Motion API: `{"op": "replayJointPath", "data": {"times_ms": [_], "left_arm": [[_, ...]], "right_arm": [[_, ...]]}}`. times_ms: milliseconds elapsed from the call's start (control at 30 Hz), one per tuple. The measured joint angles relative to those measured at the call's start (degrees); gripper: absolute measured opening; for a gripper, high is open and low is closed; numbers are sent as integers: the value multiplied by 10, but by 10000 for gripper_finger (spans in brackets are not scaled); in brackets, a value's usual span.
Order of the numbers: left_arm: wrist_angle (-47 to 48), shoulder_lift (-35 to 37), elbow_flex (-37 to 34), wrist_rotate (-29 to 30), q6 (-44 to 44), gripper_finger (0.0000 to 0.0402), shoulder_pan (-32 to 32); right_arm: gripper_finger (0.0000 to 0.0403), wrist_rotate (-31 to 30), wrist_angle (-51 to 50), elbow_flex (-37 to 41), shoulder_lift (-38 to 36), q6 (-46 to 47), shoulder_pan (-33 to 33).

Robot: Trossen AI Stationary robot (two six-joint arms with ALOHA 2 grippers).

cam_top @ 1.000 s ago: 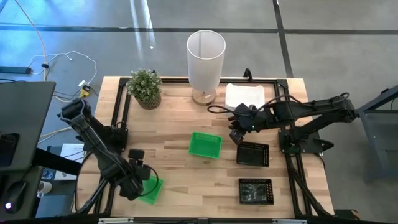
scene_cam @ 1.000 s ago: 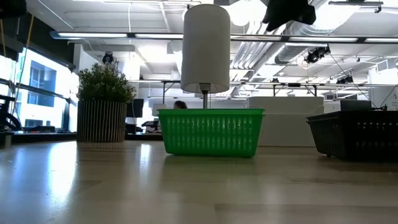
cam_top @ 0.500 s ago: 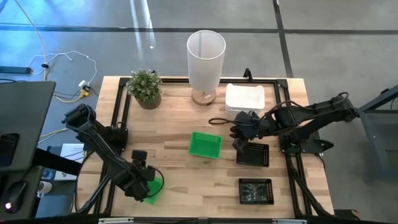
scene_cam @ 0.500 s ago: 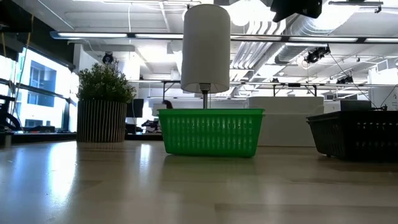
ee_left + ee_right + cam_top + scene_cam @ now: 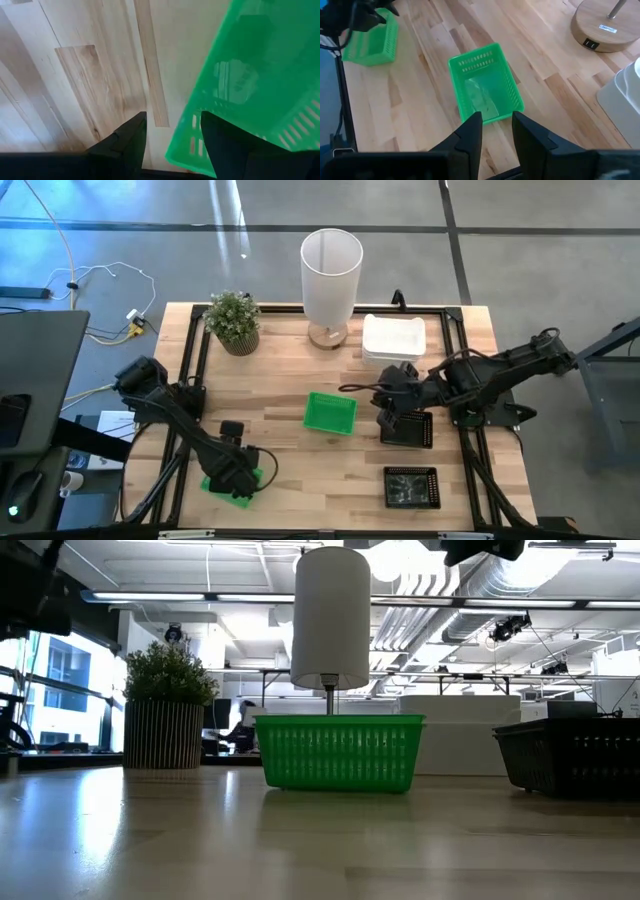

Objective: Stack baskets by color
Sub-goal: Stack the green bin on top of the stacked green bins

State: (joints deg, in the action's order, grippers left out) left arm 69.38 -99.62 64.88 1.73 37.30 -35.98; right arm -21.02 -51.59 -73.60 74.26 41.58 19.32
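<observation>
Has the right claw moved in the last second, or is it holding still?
Yes. In the high view the right claw has slid away from the white plastic tray, ending over the black mesh basket.

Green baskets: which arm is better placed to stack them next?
Left, probably. The left pincer already has a wall of one green basket between its fingers, near the table's front-left corner. The right pincer holds nothing, over the black basket.

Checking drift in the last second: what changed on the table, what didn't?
The left gripper lowered at the green basket near the table's front-left corner. The right gripper moved from beside the white baskets to over the black basket. The centre green basket, front black basket, lamp and plant stayed put.
</observation>
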Motion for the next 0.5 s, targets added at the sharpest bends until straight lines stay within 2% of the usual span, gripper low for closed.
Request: {"op": "replayJointPath", "data": {"times_ms": [333,500], "left_arm": [[-1,-30,-1,-23,-1,172,23],[-16,-29,-22,-32,-3,170,27]], "right_arm": [[94,-1,0,0,0,23,14],[94,-5,0,0,0,28,21]]}}
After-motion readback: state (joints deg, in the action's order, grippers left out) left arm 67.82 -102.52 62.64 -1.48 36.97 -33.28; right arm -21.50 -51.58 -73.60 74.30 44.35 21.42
